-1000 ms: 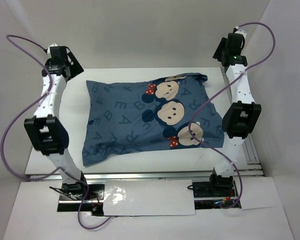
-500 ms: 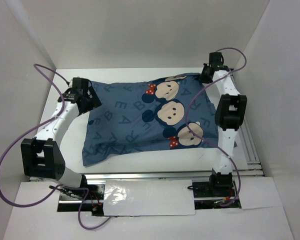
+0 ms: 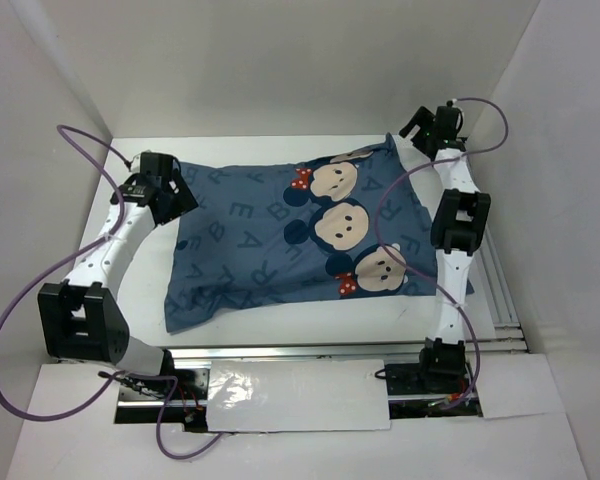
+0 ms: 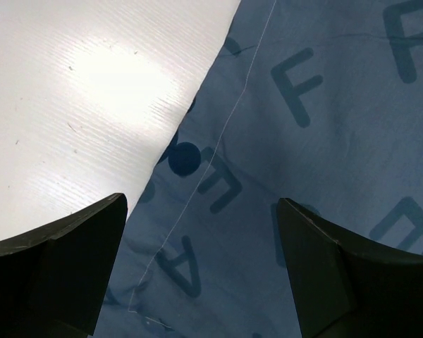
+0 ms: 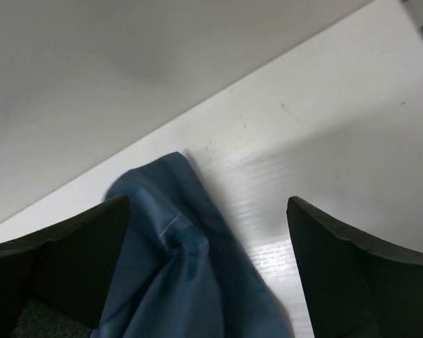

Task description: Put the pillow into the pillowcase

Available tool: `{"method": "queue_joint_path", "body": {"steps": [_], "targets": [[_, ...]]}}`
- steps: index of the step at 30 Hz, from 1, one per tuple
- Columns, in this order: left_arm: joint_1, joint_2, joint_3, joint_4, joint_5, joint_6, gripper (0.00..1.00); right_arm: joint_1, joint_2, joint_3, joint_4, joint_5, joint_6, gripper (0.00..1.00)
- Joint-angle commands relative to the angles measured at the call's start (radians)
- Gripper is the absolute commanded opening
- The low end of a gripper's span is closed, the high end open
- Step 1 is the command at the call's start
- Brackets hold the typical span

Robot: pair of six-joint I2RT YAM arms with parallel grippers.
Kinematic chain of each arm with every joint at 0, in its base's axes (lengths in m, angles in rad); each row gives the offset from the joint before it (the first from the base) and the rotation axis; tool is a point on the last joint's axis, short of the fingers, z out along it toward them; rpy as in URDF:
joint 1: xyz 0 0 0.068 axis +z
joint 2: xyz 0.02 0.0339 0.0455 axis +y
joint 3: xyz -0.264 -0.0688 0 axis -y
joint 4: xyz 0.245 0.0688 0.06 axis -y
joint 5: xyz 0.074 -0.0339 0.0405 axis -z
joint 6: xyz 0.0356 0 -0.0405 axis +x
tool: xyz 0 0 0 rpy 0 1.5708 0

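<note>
left end effector: jaws wide apart, holding nothing, well above the left edge of the pillowcase; the left wrist view shows a stitched seam running between the jaws, with bare table to the outer side

pillowcase: lies in the middle of the table between the two arms, printed side up, plump over most of its area, flatter toward the near left corner

pillow: no white shows in any view; judged to be fully inside the pillowcase, hence hidden

right end effector: jaws apart, gripping nothing, just beyond the far right corner of the pillowcase; that corner stands in a small peak between the jaws and clear of both

progress: insertion appears done; what is left, at most, is tidying edges and corners and clearing the arms; which end is the open one i cannot tell, so whether the pillow is seated to the end cannot be confirmed

change from a second ago: both arms then stood raised at the sides of the table, clear of the pillowcase; the left has since dropped toward the left edge; the right went down to the far right corner half a second ago and has now drawn back a little; that corner, rounded before, is now pulled to a point; the rest of the pillowcase has not shifted
</note>
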State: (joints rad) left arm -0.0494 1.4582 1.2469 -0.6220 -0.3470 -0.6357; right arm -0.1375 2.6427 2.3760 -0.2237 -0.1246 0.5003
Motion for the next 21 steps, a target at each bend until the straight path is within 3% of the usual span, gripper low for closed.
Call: {"method": "queue_joint_path", "body": {"steps": [1, 9, 15, 21], "targets": [[-0.013, -0.079, 0.02, -0.03, -0.043, -0.022, 1.0, -0.004, -0.214, -0.023, 0.062, 0.003, -0.034, 0.99], [-0.105, -0.262, -0.087, -0.03, -0.043, -0.067, 1.0, -0.004, -0.593, -0.395, -0.189, 0.065, -0.12, 0.99], [-0.213, -0.337, -0.184, 0.002, -0.082, -0.139, 1.0, 0.038, -0.924, -0.809, -0.074, 0.028, -0.166, 0.99], [-0.28, -0.347, -0.155, -0.018, -0.124, -0.151, 1.0, 0.047, -1.184, -1.005, -0.003, 0.046, -0.177, 0.99]]}}
